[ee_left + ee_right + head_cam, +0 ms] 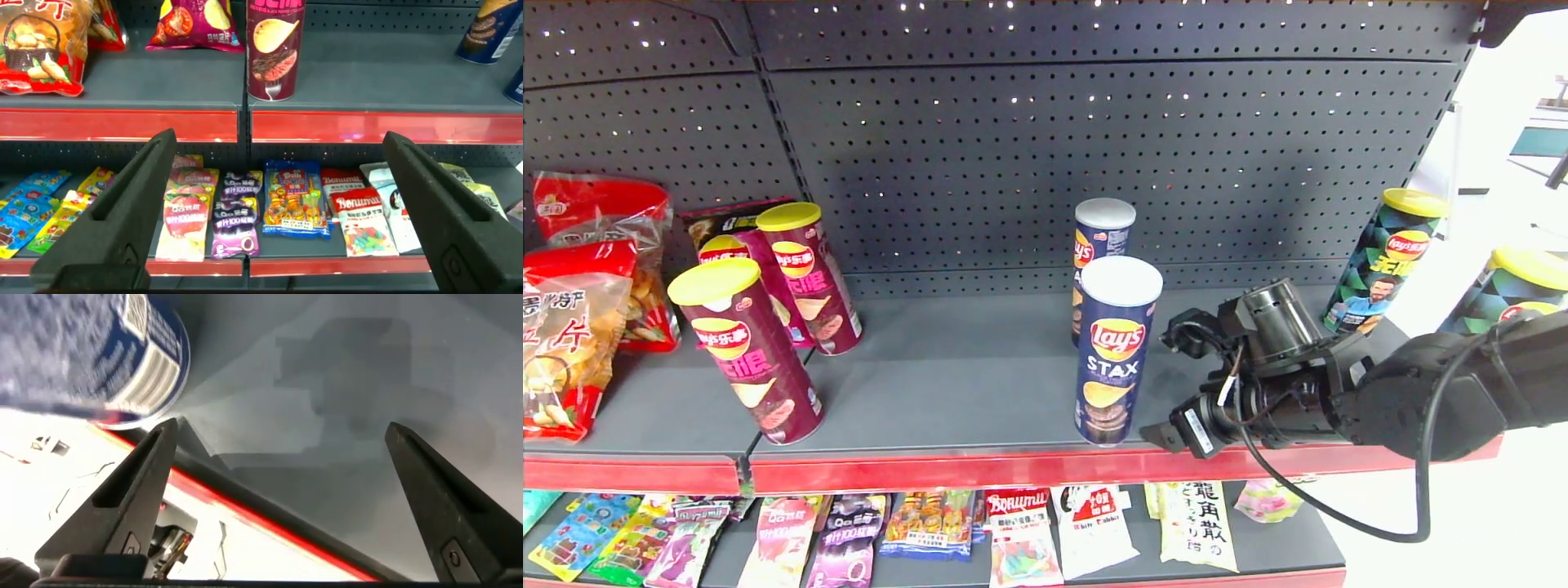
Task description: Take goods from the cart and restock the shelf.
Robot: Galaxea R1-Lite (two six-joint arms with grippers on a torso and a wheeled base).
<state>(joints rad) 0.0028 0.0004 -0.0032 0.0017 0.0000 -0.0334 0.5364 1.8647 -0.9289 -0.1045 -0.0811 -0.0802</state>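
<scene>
Blue chip can stands upright just outside one finger of my right gripper, which is spread wide and empty over the shelf's red front lip, so I'd back straight out, no sideways swing.

even light; head view right edge overexposed; blue can blurred

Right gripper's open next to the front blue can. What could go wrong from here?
The open right gripper sits close beside the front blue chip can; a sideways nudge could tip it. That can stands near the shelf's red front edge, so it might fall off. Tipping backward, it could knock the rear blue can.
</scene>
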